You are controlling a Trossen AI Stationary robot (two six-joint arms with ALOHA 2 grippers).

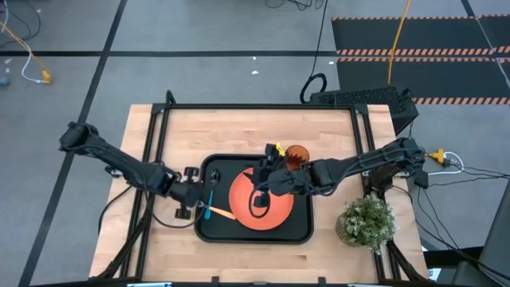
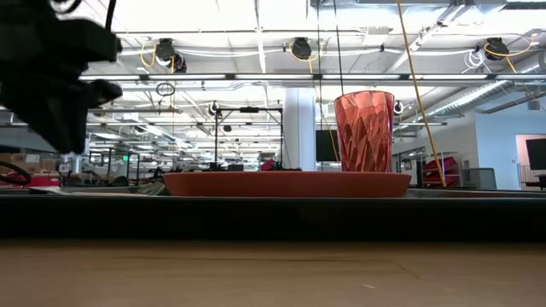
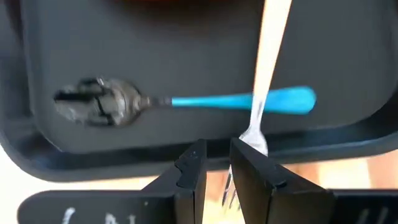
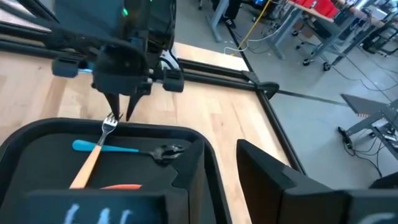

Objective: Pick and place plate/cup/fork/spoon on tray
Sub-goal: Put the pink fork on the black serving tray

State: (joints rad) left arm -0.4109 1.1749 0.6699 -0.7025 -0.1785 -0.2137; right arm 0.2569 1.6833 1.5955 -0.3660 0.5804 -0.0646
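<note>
The left gripper [image 3: 216,163] has its jaws part open above the fork [image 3: 268,56] tines at the tray [image 1: 209,229] left rim; its handle crosses the spoon [image 3: 186,101]. Your right gripper [image 1: 259,199] hangs above the plate [image 1: 275,209]; its jaws are part open.

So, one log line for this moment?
left gripper: fingers at fork tines, tray rim | fork across spoon | plate, cup on tray | right gripper over plate
</note>
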